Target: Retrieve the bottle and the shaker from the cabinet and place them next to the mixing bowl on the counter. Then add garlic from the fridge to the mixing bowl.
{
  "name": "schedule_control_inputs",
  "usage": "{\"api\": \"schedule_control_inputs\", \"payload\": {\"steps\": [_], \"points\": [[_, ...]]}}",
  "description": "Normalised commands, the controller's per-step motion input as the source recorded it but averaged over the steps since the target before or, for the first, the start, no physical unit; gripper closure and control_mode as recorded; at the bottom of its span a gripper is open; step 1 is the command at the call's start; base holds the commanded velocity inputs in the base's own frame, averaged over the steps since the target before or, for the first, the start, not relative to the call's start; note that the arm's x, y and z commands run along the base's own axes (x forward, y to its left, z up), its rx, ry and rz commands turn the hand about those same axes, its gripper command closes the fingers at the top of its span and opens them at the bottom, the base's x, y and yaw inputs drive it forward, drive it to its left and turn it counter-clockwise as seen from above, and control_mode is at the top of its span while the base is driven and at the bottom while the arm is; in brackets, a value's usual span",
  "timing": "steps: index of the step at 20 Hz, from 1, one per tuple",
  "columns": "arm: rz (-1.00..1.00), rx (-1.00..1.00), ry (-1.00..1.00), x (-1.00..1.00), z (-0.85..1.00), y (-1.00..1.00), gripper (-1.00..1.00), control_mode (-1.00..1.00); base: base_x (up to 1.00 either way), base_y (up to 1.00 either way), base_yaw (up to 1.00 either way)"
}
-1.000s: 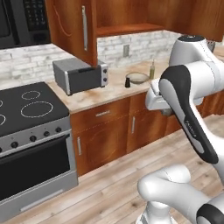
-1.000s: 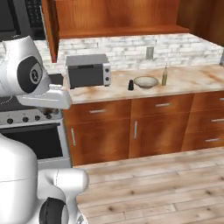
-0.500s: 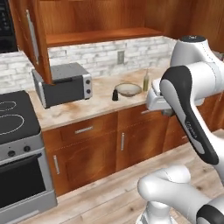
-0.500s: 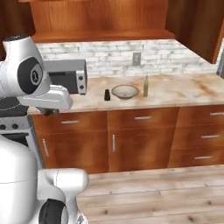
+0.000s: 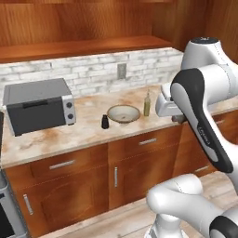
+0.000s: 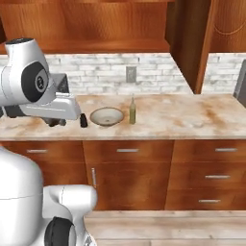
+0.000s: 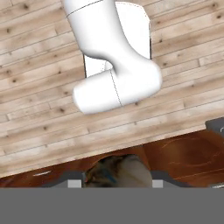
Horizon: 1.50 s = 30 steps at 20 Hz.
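Three things sit in a row on my counter (image 5: 56, 139): the shaker (image 5: 105, 122) just left of the bowl (image 5: 123, 113), and the bottle (image 5: 147, 104) upright just right of it, both close to the bowl but not touching. From the right base view I see the same line-up: shaker (image 6: 83, 120), bowl (image 6: 106, 116), bottle (image 6: 132, 111). A toaster oven (image 5: 38, 106) stands further left. The cabinet (image 5: 79, 28) hangs above with its shelf bare. My hand is folded in near the counter edge, pointing at the wooden floor (image 7: 39, 61); I cannot tell how the jaws stand.
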Motion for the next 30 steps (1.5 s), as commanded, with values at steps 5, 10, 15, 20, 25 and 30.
{"api": "schedule_control_inputs", "payload": {"steps": [5, 10, 15, 20, 25, 30], "points": [[0.0, 0.0, 0.0, 0.0, 0.0, 0.0, 1.0, 1.0, 0.62, -0.21, 0.09], [0.0, 0.0, 0.0, 0.0, 0.0, 0.0, 1.0, 1.0, 0.44, 0.13, 0.0], [0.0, 0.0, 0.0, 0.0, 0.0, 0.0, 1.0, 1.0, 0.56, 0.3, -0.02], [0.0, 0.0, 0.0, 0.0, 0.0, 0.0, 1.0, 1.0, 0.56, 0.41, -0.06], [-0.03, 0.0, -0.03, 0.11, 0.0, 0.11, 1.0, -1.0, 0.25, 0.23, -0.05], [-0.02, 0.0, -0.07, 0.15, -0.09, 0.02, 1.0, -1.0, 0.0, 0.0, 0.0]]}}
